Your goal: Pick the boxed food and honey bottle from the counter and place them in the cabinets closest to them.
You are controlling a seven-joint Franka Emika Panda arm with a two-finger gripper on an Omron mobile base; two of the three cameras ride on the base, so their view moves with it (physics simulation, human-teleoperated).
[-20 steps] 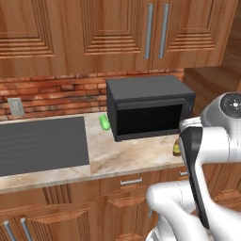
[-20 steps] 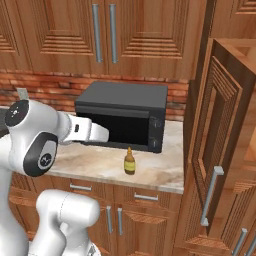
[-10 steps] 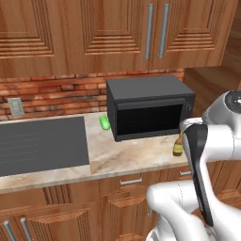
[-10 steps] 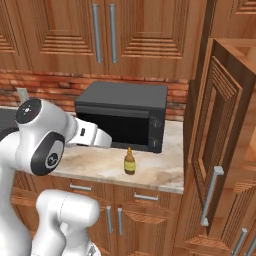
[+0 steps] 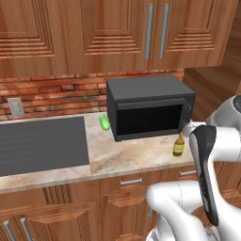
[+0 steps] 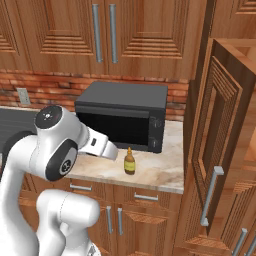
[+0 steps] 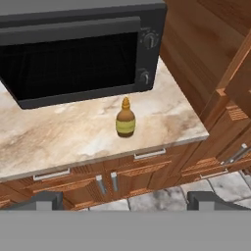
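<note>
While the honey bottle (image 7: pixel 125 118) stands free on the counter (image 7: pixel 59 137), the step in hand looks like the approach for picking it up. In the hand view the fingertips (image 7: pixel 43 201) sit wide apart at the bottom edge, open and holding nothing, with the bottle well ahead of them and roughly centred between.

Going left to right in the left base view: a dark cooktop (image 5: pixel 41 145), a small green item (image 5: pixel 104 122) near the microwave's left corner, the microwave (image 5: pixel 149 111), then the bottle just in front of its right end, near the counter's front edge.

To do this well, I judge the gripper (image 7: pixel 125 202) should keep the bottle centred and come in low, closing on the wide body rather than the narrow neck. The microwave door stands close behind, so the fingers need room there, and a nudge could tip so small a bottle.

It is squat and amber, with a yellower band round its body and a narrow orange-brown top, standing upright.
</note>
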